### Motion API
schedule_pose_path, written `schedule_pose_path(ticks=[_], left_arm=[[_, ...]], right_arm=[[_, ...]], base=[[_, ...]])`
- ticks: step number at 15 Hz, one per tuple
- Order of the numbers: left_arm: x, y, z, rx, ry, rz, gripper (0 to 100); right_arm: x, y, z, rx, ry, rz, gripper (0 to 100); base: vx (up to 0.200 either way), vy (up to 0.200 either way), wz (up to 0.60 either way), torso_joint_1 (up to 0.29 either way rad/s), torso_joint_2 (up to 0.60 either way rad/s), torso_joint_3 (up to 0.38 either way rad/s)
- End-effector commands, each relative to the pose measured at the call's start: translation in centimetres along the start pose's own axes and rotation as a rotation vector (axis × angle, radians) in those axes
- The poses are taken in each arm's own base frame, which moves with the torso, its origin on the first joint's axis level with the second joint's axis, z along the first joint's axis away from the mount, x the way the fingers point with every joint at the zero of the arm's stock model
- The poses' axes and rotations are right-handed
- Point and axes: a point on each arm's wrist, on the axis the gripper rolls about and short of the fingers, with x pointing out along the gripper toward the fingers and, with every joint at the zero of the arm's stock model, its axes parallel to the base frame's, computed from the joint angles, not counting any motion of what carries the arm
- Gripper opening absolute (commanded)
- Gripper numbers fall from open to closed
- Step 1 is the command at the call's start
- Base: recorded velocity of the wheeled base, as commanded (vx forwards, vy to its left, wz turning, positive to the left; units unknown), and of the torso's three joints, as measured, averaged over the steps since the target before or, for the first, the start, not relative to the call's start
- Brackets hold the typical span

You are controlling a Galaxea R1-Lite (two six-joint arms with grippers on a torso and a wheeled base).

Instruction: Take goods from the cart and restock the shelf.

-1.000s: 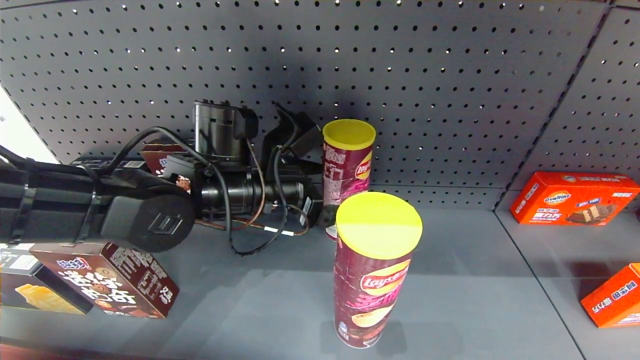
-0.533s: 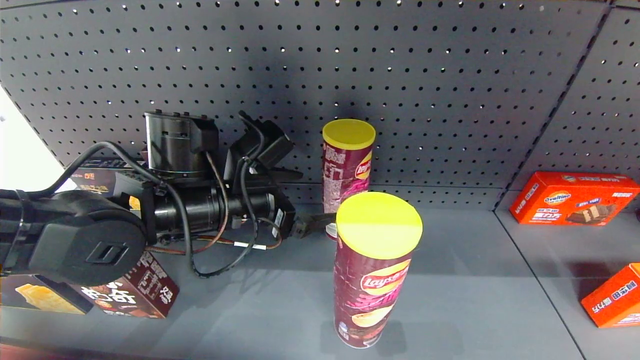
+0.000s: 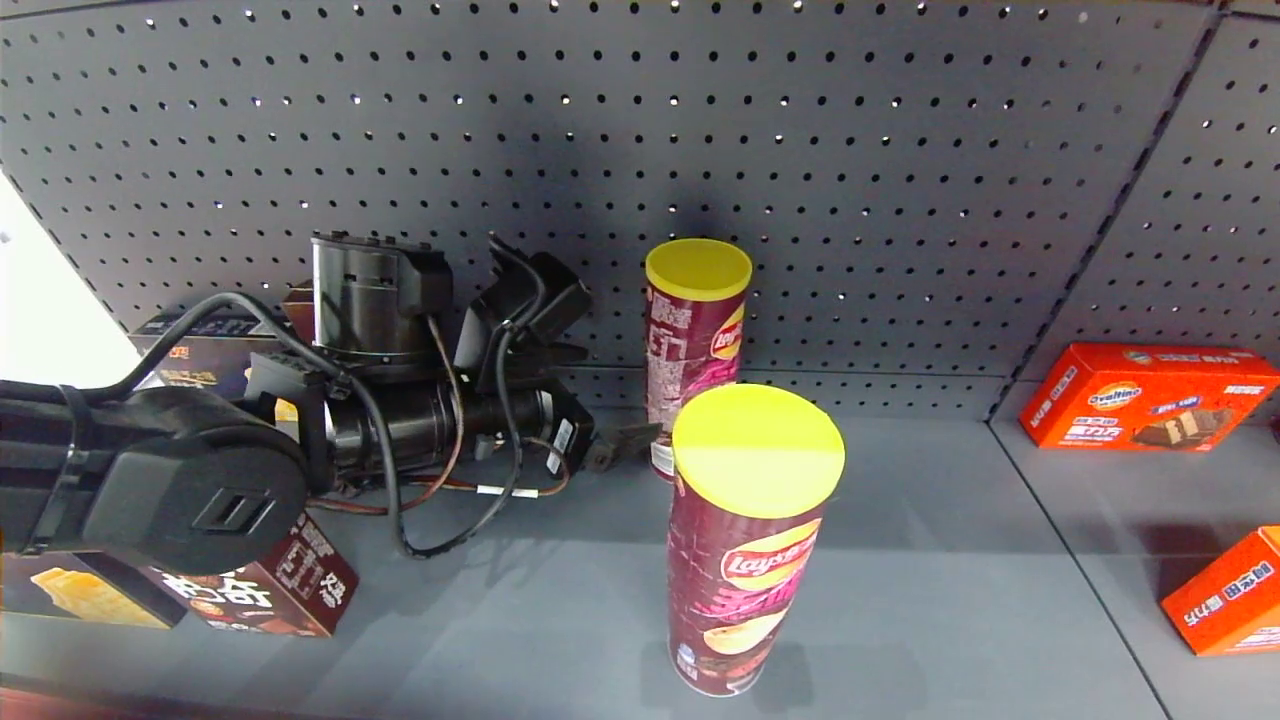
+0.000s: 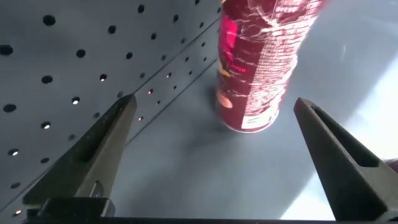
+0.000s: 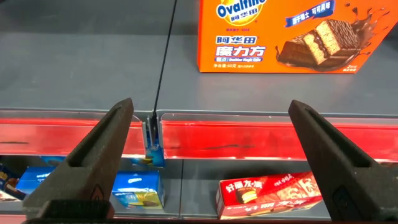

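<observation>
Grey pegboard (image 3: 850,150) backs the shelf (image 3: 950,560). The left hand (image 4: 214,104) is spread wide and holds nothing, one finger close along the pegboard and the other out over the shelf. The rear can (image 3: 695,330) stands upright just beyond the fingertips, in line with the gap between them and apart from both. The left arm comes in low and nearly level from the robot's left, its wrist pointing at that can and its cables looping down toward the shelf.

The front can (image 3: 745,540) stands upright nearer the shelf's front edge, just to the right of the arm's line. A brown box (image 3: 280,585) lies partly under the forearm by the front edge. Bare shelf runs between that box and the front can, and from both cans across to a flat orange box (image 3: 1140,395) at the pegboard and a second orange box (image 3: 1225,595) near the front.

The right hand (image 5: 211,104) is also wide and empty, facing an orange carton (image 5: 280,34) behind a red rail (image 5: 249,134).
</observation>
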Motion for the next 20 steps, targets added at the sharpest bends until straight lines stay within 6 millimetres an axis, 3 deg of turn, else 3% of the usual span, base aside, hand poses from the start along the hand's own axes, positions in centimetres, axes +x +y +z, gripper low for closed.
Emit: schedule_pose_path(ticks=[1,12,17,20], left_arm=[[0.7,0.1,-0.4,-0.003,0.021,0.027,100],[1.8,1.1,0.2,-0.042,0.041,0.173,100],[-0.3,0.6,-0.1,-0.031,0.058,0.197,100],[-0.4,0.7,-0.1,-0.031,0.079,0.263,100]], right_arm=[[0.0,0.0,0.0,0.0,0.002,0.0,100],[0.0,0.0,0.0,0.0,0.0,0.0,100],[0.0,0.0,0.0,0.0,0.002,0.0,100],[0.0,0.0,0.0,0.0,0.002,0.0,100]], base=[[0.0,0.0,0.0,0.0,0.0,0.0],[0.0,0.0,0.0,0.0,0.0,0.0],[0.0,0.0,0.0,0.0,0.0,0.0],[0.0,0.0,0.0,0.0,0.0,0.0]])
